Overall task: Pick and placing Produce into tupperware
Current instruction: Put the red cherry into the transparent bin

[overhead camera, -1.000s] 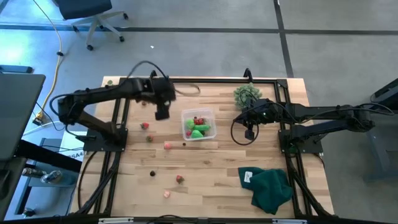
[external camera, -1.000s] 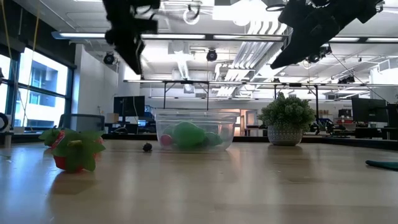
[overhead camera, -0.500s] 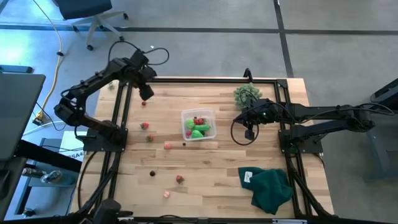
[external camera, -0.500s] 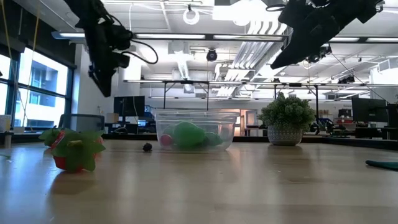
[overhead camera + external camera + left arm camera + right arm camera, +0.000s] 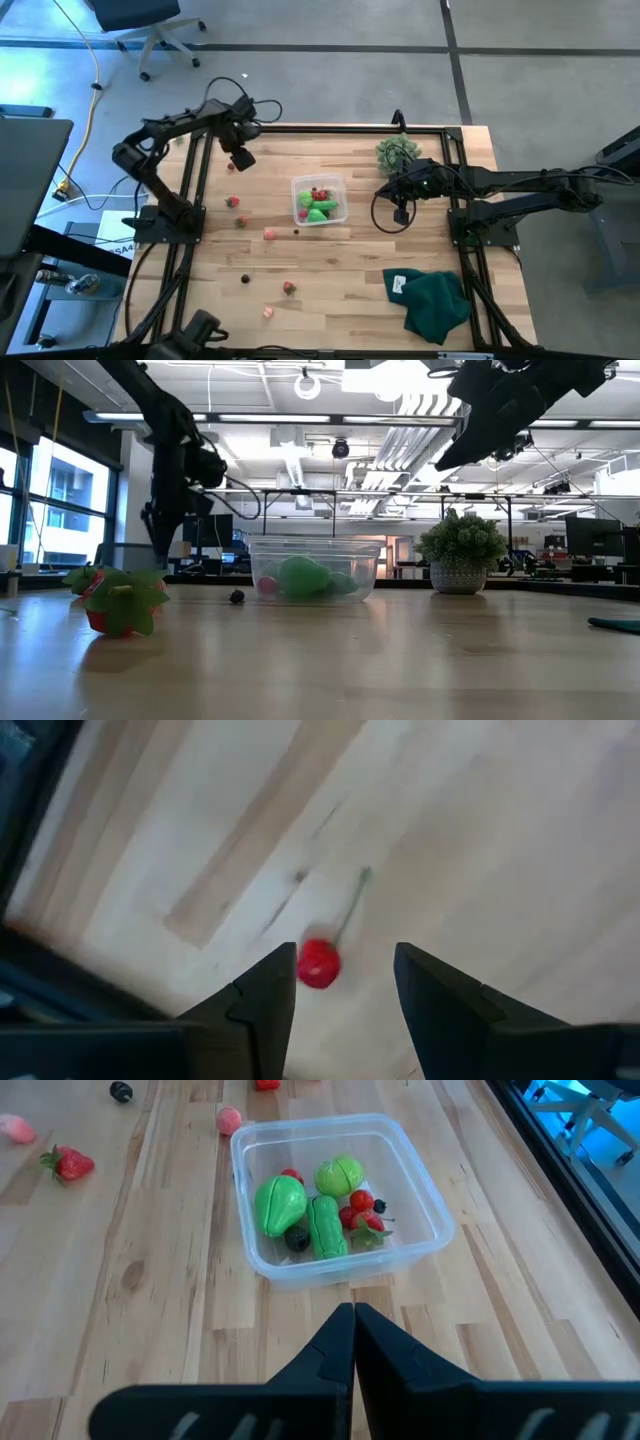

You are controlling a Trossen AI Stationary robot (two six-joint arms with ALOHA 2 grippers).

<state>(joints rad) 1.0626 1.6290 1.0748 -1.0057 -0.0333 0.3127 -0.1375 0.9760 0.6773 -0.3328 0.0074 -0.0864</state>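
The clear tupperware (image 5: 298,181) stands mid-table and holds green, red and dark produce (image 5: 308,1210). More produce lies loose on the wood to its left and near side: a strawberry (image 5: 232,201), a pink bit (image 5: 269,233) and dark berries (image 5: 245,279). My left gripper (image 5: 345,958) is open near the table's far-left corner. It hangs over a red cherry (image 5: 318,963) with a green stem, its fingers on either side of the cherry and above it. My right gripper (image 5: 352,1315) is shut and waits in the air right of the tupperware (image 5: 415,1165).
A spiky grey-green bushy ball (image 5: 398,152) stands at the far edge, right of the tupperware. A dark green cloth (image 5: 435,302) lies at the near-right corner. The black frame rail (image 5: 196,170) runs along the table's left edge, close to my left gripper.
My left gripper has moved away from the tupperware's left side toward the table's far-left corner, then come down over the red cherry. My right arm has kept still, and the produce has not moved.
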